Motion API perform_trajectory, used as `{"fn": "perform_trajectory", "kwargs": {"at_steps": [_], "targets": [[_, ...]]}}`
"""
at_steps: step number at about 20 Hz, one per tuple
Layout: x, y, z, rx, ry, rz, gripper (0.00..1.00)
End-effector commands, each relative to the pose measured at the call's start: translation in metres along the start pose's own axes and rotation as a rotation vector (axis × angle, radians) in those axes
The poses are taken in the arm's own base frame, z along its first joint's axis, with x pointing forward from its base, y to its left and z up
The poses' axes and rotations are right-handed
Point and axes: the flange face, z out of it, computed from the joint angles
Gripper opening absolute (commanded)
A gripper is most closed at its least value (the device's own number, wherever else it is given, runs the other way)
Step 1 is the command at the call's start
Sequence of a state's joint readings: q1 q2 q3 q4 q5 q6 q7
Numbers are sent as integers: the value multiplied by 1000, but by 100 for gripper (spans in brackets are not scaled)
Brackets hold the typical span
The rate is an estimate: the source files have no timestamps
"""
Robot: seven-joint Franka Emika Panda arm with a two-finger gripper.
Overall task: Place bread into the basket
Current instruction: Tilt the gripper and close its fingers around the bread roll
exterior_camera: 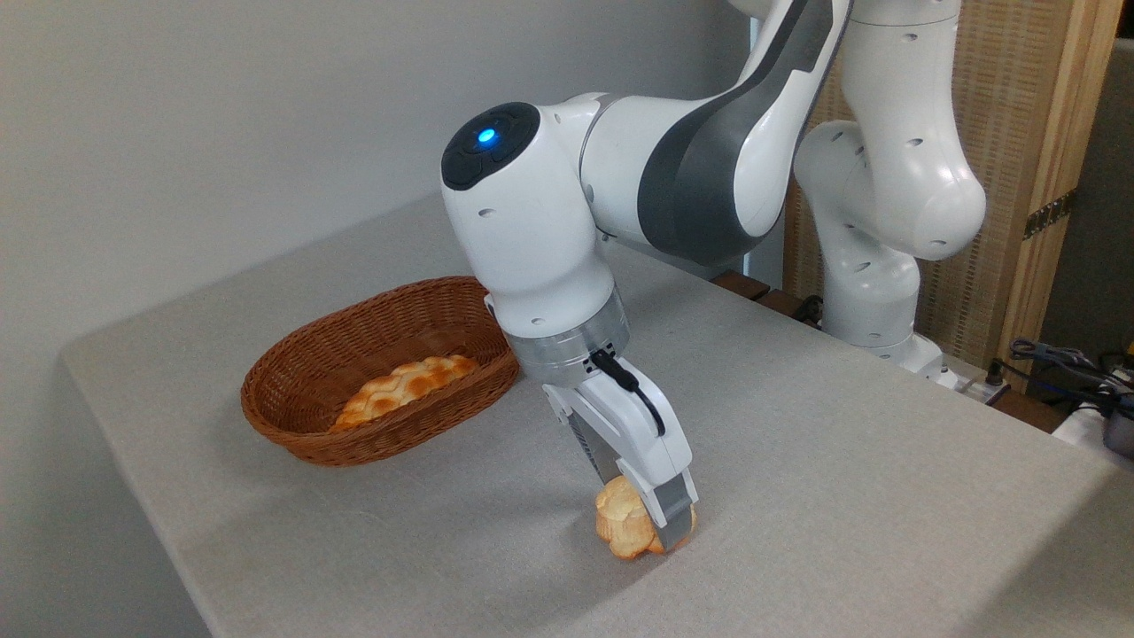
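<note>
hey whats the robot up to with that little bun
The Franka arm has its gripper down at the table, fingers open around the small golden bun, which sits on the cloth. The wicker basket stands off to the left, already holding a longer bumpy-topped loaf. The bun is not yet in the basket.
</note>
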State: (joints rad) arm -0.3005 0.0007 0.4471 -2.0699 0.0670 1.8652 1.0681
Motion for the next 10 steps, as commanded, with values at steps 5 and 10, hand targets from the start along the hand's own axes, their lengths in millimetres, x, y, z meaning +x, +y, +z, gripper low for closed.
{"fn": "perform_trajectory", "kwargs": {"at_steps": [5,10], "targets": [[-3,-1,-3,14,-2,58,43],[-4,-1,-4,15,1,59,43]]}}
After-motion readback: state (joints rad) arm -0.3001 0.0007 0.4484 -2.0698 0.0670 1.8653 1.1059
